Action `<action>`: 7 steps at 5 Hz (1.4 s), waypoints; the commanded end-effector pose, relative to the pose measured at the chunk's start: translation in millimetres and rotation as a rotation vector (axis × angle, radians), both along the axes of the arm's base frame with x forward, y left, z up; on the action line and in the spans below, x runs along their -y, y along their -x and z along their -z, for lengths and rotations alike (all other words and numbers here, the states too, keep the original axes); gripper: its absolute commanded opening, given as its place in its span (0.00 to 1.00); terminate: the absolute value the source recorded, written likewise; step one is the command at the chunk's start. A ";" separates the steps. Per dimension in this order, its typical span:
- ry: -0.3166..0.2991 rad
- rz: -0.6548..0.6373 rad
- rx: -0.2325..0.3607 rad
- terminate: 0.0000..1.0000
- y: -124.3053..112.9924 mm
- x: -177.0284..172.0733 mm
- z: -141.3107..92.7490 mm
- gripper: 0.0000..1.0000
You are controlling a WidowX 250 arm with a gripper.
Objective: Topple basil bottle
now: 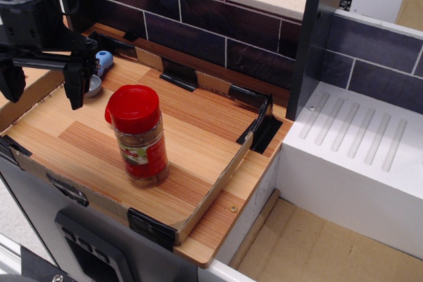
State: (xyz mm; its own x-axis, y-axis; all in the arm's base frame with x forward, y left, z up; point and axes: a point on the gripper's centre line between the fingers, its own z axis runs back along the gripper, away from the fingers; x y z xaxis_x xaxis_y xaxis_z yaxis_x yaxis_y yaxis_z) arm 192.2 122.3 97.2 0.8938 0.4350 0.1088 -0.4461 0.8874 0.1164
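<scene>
observation.image: I'm seeing the basil bottle (pixel 139 135) standing upright mid-surface (pixel 192 130), so toppling isn't done yet. Gripper (pixel 41 85) is hanging at its 10 o'clock, well apart, jaws spread and empty. I'm judging the approach and the push as still remaining.

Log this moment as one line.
pincer: open, holding nothing | tall clear plastic basil bottle with red cap: upright, untouched, right of pincer | wooden tray: bottle standing on it | topple: not done

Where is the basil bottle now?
The basil bottle stands upright near the middle of the wooden tray, right of and below the open gripper.
</scene>
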 end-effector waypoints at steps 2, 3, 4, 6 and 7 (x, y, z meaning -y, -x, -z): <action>-0.004 0.070 0.052 0.00 11.0 14.0 -1.3 1.00; 0.002 0.150 0.056 0.00 24.6 24.4 -2.7 1.00; 0.011 0.200 0.084 0.00 29.9 42.6 -3.4 1.00; 0.048 0.227 0.076 0.00 8.7 74.9 4.1 1.00; 0.045 0.264 0.075 0.00 0.0 87.5 10.4 1.00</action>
